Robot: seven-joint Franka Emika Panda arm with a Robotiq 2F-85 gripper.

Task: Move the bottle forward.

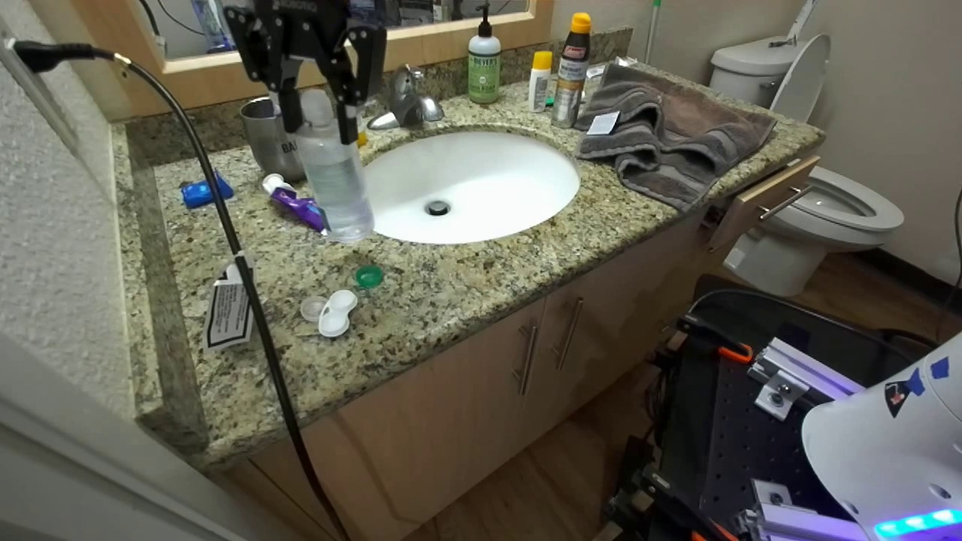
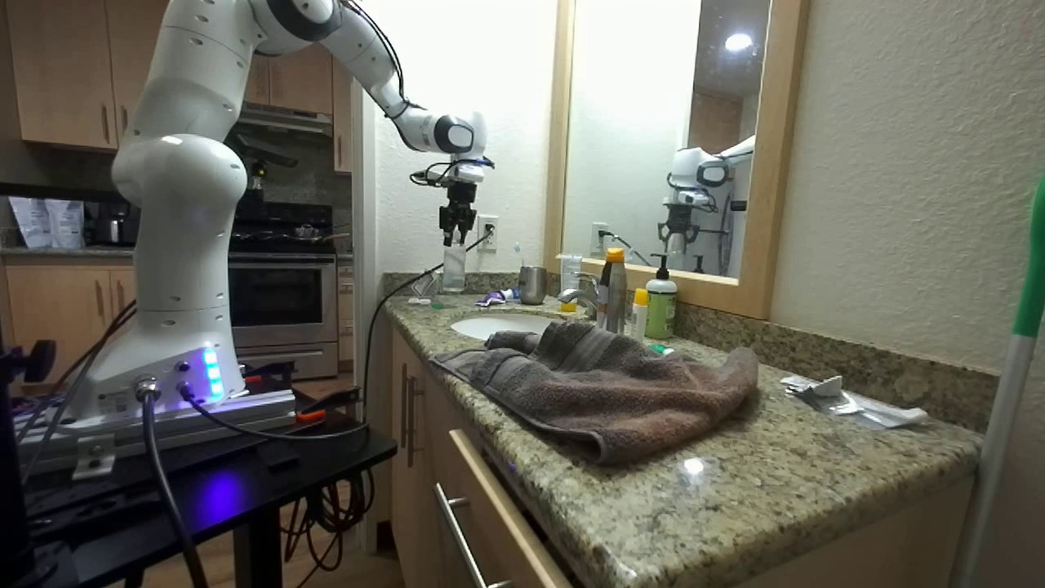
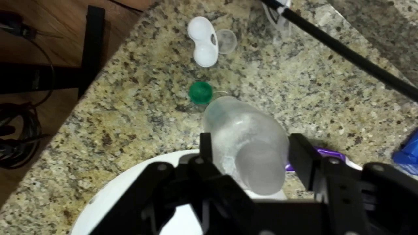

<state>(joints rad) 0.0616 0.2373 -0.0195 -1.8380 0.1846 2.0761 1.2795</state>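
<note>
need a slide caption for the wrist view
From the wrist: gripper holding a clear bottle, with a green lid, white contact lens case and part of the sink below.

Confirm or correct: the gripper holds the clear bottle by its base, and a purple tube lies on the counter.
Partly wrong: in an exterior view, the gripper holds the clear bottle near its top, not its base. A purple tube lies on the counter.

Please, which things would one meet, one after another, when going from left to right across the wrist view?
Cable bundle, green cap, see-through bottle, purple tube, blue item at the right edge. I left out the white lens case, the sink and the black cord, because their places overlap with others.
</note>
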